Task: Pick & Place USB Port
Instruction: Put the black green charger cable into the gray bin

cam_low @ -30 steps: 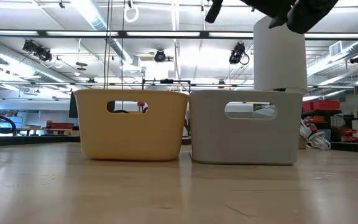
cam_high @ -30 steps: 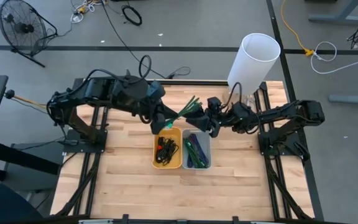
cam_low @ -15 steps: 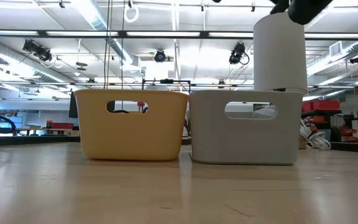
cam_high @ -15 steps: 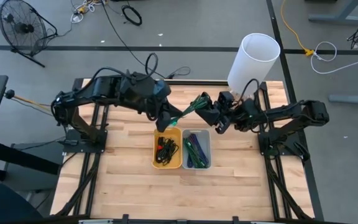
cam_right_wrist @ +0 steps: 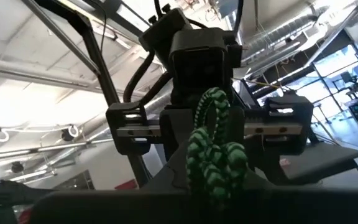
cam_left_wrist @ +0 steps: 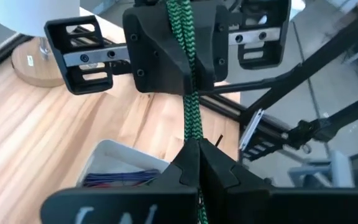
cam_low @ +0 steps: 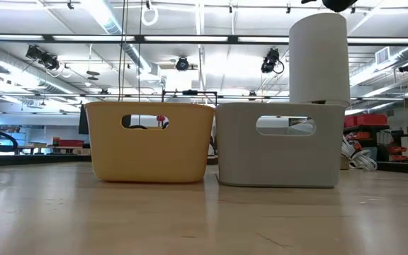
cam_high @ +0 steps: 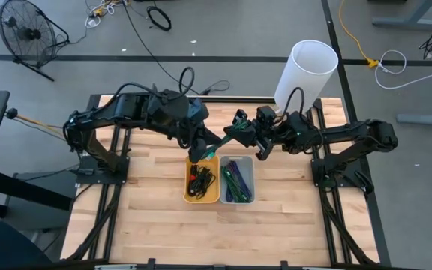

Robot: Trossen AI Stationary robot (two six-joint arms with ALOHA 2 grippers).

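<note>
both jaws are clamped on the green braided cable (cam_high: 224, 136), stretched between them above the yellow bin (cam_high: 202, 178).

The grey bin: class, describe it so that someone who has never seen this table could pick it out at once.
Start at the wooden table and find the two small bins side by side at its middle. The grey bin is the one nearer the tall white cylinder, holding green and blue cables. Its neighbour, the yellow bin, holds black ones.
</note>
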